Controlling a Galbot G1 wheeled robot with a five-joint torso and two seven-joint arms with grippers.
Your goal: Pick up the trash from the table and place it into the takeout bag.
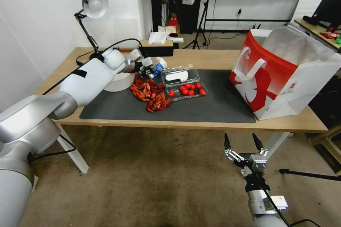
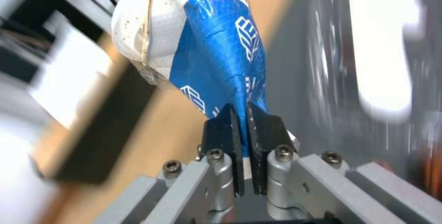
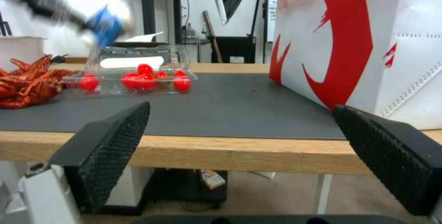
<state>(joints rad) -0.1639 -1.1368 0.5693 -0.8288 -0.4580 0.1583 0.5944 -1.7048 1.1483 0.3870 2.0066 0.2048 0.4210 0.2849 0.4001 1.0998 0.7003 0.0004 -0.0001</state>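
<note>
Left gripper (image 2: 242, 113): fingers pinched on blue-white paper cup (image 2: 216, 51), held above the mat's far-left area, just behind the clear tomato tray (image 1: 183, 82) | Right gripper (image 1: 243, 142): fingers spread wide, empty, below the near edge of the table (image 1: 199, 122) | Takeout bag (image 1: 284, 74): upright, open-topped, at the table's right end.

takeout bag (image 3: 368, 44): top and right side cut by edge | paper cup (image 3: 105, 22): sharp in left wrist view, logo print visible | white bowl (image 1: 119, 81): mostly hidden behind left arm
</note>
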